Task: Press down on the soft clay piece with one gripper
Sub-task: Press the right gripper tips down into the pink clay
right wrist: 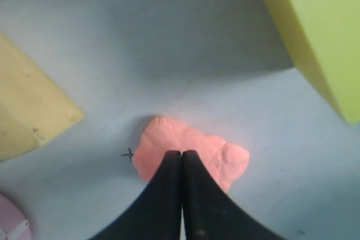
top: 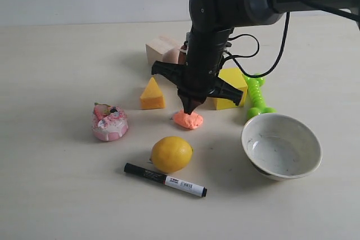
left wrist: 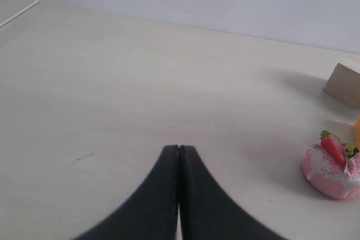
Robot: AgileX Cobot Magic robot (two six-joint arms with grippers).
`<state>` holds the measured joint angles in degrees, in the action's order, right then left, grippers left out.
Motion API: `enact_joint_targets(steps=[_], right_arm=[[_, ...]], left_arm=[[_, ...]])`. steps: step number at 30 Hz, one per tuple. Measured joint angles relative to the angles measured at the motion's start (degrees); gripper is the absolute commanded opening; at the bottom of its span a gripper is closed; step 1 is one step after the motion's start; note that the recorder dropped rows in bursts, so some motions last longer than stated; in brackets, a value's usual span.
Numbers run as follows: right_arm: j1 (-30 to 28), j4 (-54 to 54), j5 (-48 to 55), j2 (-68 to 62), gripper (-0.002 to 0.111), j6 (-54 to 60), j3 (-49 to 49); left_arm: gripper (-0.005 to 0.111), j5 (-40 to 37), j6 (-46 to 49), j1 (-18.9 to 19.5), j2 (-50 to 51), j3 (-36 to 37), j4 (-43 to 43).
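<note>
The soft clay piece (top: 188, 120) is a salmon-orange lump on the table between the cheese-like wedge and the yellow block. My right gripper (top: 187, 111) points straight down, shut, with its closed fingertips just above the clay's top. In the right wrist view the clay (right wrist: 169, 141) spreads out around the shut right gripper (right wrist: 181, 153), partly hidden under the fingers. My left gripper (left wrist: 179, 148) is shut on nothing above bare table; it does not appear in the exterior view.
Around the clay stand an orange-yellow wedge (top: 152, 94), a yellow block (top: 230, 86), a green dumbbell toy (top: 257, 96), a white bowl (top: 280, 146), a lemon (top: 171, 154), a black-and-white marker (top: 165, 179), a pink cake toy (top: 109, 122) and a wooden block (top: 163, 49).
</note>
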<state>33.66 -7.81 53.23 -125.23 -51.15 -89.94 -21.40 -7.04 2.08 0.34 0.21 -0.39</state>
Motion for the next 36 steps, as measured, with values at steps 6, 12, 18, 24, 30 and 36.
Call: enact_joint_targets(steps=[6,12,18,24,30,36], right_arm=[[-0.1,-0.8,-0.2,-1.6,0.000,0.6,-0.1],[-0.4,-2.2,0.0,-2.3,0.000,2.2,-0.5],[-0.9,-4.0,0.8,-3.1,0.000,4.3,-1.0],[-1.0,-4.6,1.0,-3.1,0.000,5.3,-1.0],[-1.0,-5.0,1.7,-3.7,0.000,6.0,-1.2],[-1.4,-6.8,2.5,-5.1,0.000,8.7,-1.8]], left_arm=[[0.000,0.0,0.0,0.0,0.0,0.0,0.0],[0.000,0.0,0.0,0.0,0.0,0.0,0.0],[0.000,0.0,0.0,0.0,0.0,0.0,0.0],[0.000,0.0,0.0,0.0,0.0,0.0,0.0],[0.000,0.0,0.0,0.0,0.0,0.0,0.0],[0.000,0.0,0.0,0.0,0.0,0.0,0.0]])
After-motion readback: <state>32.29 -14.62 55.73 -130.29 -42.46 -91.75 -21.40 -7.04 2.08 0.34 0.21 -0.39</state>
